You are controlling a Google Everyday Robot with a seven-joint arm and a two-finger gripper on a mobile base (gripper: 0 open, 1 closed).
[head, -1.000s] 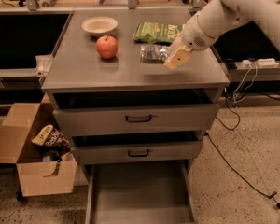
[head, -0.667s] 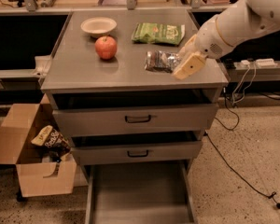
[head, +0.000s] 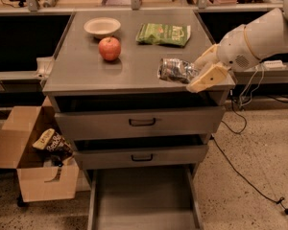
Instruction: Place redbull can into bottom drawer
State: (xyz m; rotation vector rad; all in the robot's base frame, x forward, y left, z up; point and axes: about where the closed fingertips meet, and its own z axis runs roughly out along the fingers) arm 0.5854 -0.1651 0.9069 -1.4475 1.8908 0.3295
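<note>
A grey cabinet (head: 86, 75) fills the middle of the camera view, on a speckled floor with dark shelves behind it. On its flat top, toward the upper left, sit a pale bowl (head: 102, 27) and a red apple (head: 109, 48). A green chip bag (head: 163, 34) lies near the top middle.

The redbull can (head: 175, 71) is held in the air above the right front edge of the top. The gripper (head: 194, 75) reaches in from the right, and its two fingers are clamped on the can's right end.

The bottom drawer (head: 144, 200) is pulled out at the bottom middle. A cardboard box (head: 24, 176) with snack bags stands at the lower left.
</note>
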